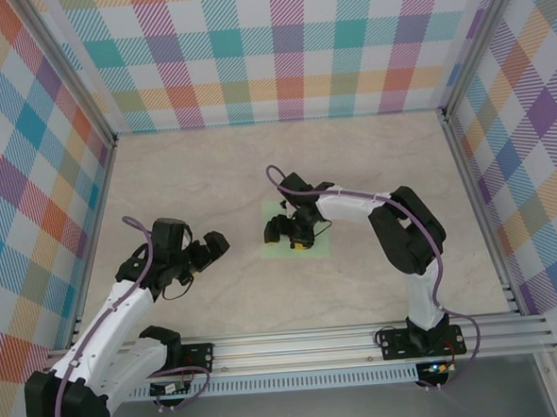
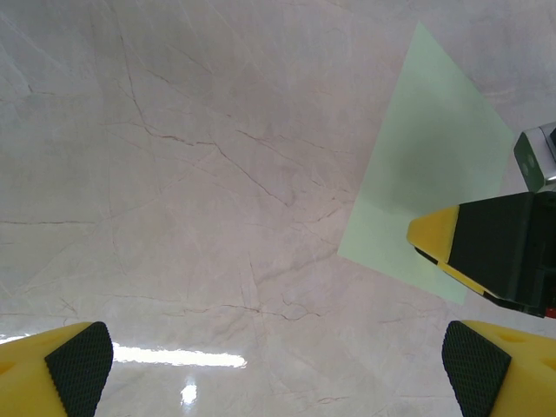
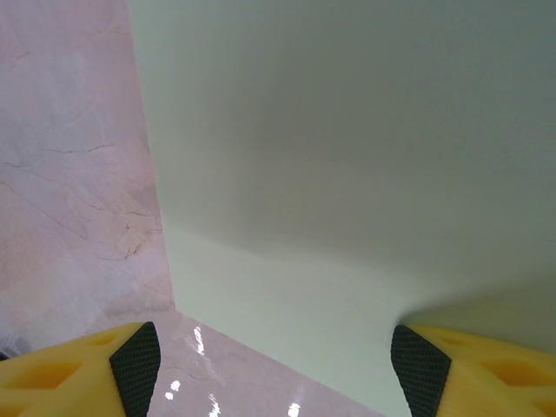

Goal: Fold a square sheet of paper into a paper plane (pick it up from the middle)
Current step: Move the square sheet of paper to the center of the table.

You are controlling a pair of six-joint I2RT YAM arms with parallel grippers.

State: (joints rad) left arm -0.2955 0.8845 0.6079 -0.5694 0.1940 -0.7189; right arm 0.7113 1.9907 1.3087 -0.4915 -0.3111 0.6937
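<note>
The square sheet of paper (image 1: pixel 318 244) lies flat on the marble table, pale mint green and plain. My right gripper (image 1: pixel 292 236) hovers low over its left edge, open. In the right wrist view the sheet (image 3: pixel 347 174) covers most of the picture. The right gripper (image 3: pixel 278 369) straddles the sheet's near left corner, its left pad (image 3: pixel 135 365) over bare table and its right pad (image 3: pixel 421 369) at the paper. My left gripper (image 1: pixel 210 252) stands open to the left of the sheet, holding nothing. The left wrist view has the sheet (image 2: pixel 434 148) at upper right, with the left gripper (image 2: pixel 278 369) over bare table.
Plaid walls (image 1: pixel 288 47) close the table on three sides. An aluminium rail (image 1: pixel 362 340) runs along the near edge by the arm bases. The right gripper's yellow and black finger (image 2: pixel 486 248) reaches into the left wrist view over the paper.
</note>
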